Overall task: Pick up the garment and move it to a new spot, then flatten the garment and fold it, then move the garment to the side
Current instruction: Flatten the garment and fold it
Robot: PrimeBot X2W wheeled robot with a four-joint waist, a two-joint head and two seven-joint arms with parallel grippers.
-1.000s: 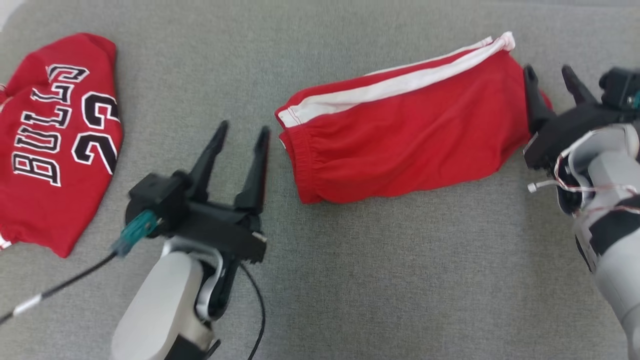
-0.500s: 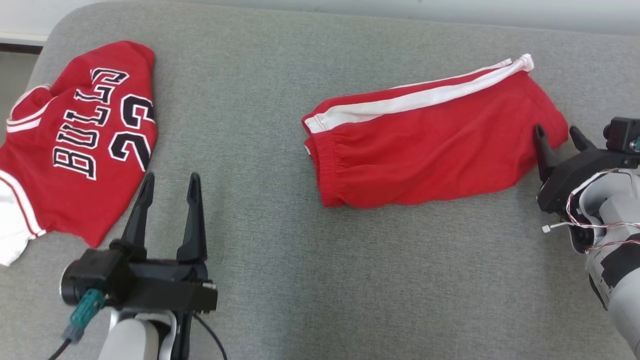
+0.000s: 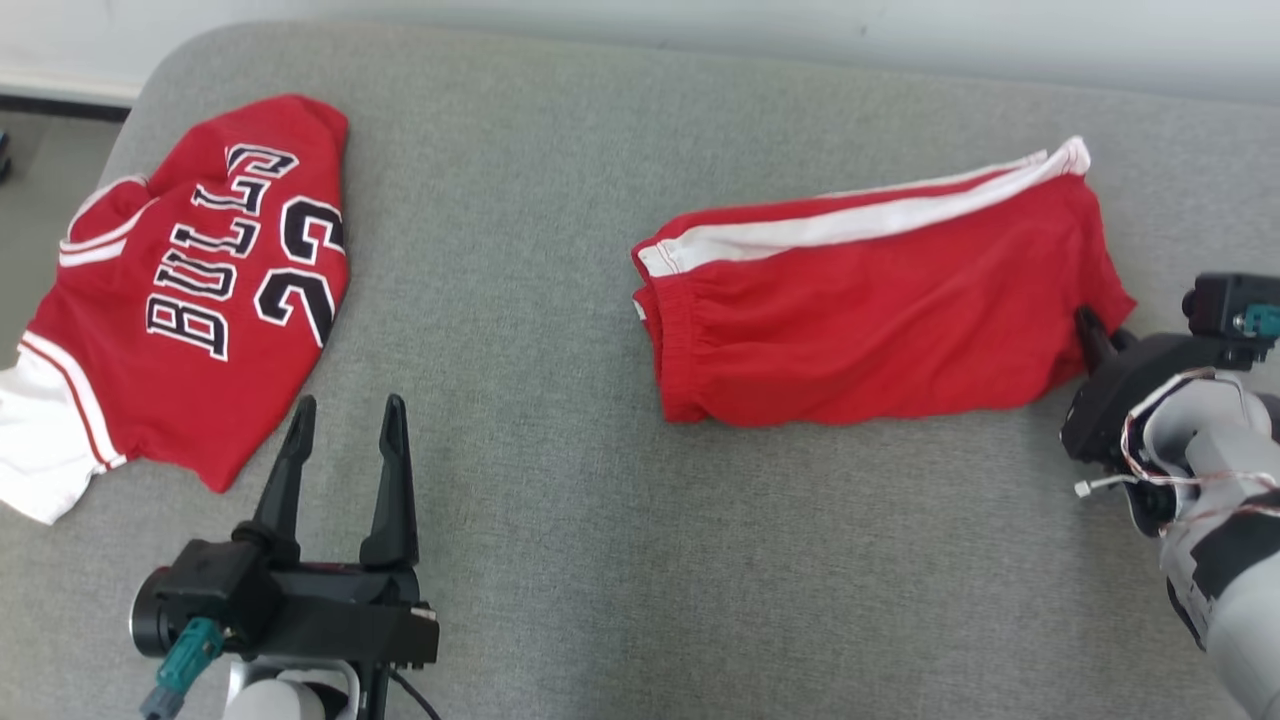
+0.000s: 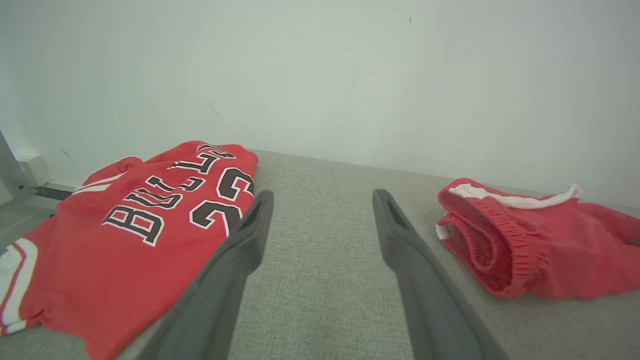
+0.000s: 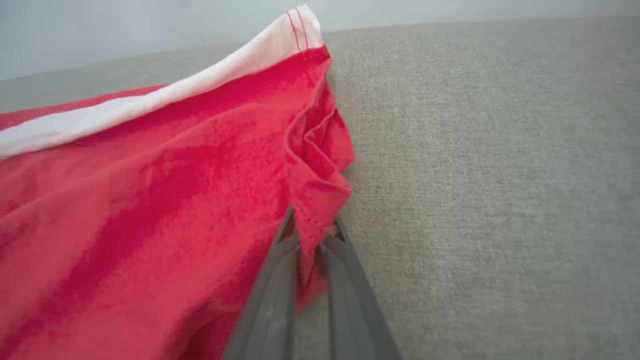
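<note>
grey fabric surface (image 3: 600,560) | right gripper (image 5: 312,235) is pinching red shorts with white stripe (image 3: 880,310) at the 3 o'clock hem, looks floppy | left gripper (image 3: 349,402) is idling open

Left gripper (image 3: 349,400) points forward, spread wide, while right gripper (image 5: 312,227) is pinched tight on the garment (image 5: 150,210).

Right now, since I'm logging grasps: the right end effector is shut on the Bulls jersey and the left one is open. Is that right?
No. The right end effector is shut on a corner of the red shorts, not the Bulls jersey, as the right wrist view shows. The left end effector is open.
</note>
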